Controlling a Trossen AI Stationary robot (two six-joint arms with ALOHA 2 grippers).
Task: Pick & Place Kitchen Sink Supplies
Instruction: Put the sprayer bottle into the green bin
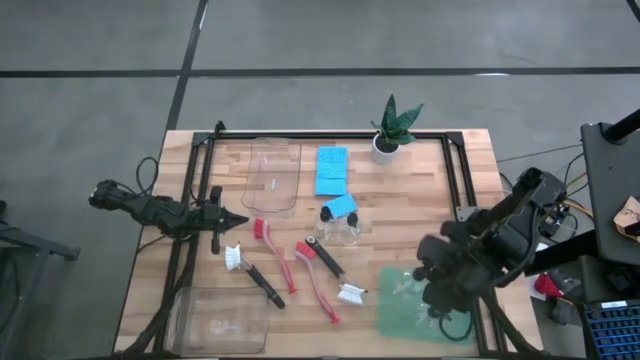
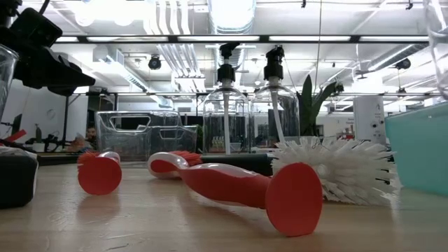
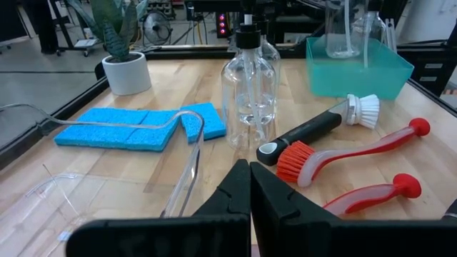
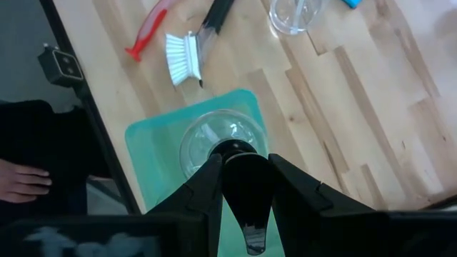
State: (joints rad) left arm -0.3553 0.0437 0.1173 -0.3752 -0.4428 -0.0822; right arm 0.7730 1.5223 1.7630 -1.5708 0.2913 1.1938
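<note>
- Left end effector (image 1: 238,221): its two dark fingers are pressed together on nothing, and it waits over the wooden worktop (image 1: 420,215) at about nine o'clock, tips toward the centre.
- Clear rectangular plastic tray (image 1: 272,175): lies empty at roughly eleven o'clock; a second clear tray (image 1: 222,320) sits at seven o'clock.
- Long dish brushes: a black-handled brush with white bristles (image 1: 250,272) lies at about eight o'clock, and a red-handled brush (image 1: 275,254) lies just beside it toward the centre. Another red brush (image 1: 316,280) and a black-handled brush (image 1: 331,264) cross near six o'clock.
- Flat bright-blue rectangular sponges (image 1: 331,170): grouped near twelve o'clock, beside a white-potted green plant (image 1: 389,132) at one o'clock.
- Clear pump bottles with black tops (image 1: 340,222): two stand close together at the centre, a blue sponge touching them.
- Right end effector (image 4: 243,187): clamped on the black pump neck of another clear bottle (image 4: 218,143), held upright over the translucent green bin (image 1: 410,310) at about five o'clock.
- Doing this step well, as I judge it: keep the bottle vertical and lower it straight until its base rests flat in the bin. Spread the fingers only once it stands on its own. A tilted release could tip it toward the nearby white bristles.
</note>
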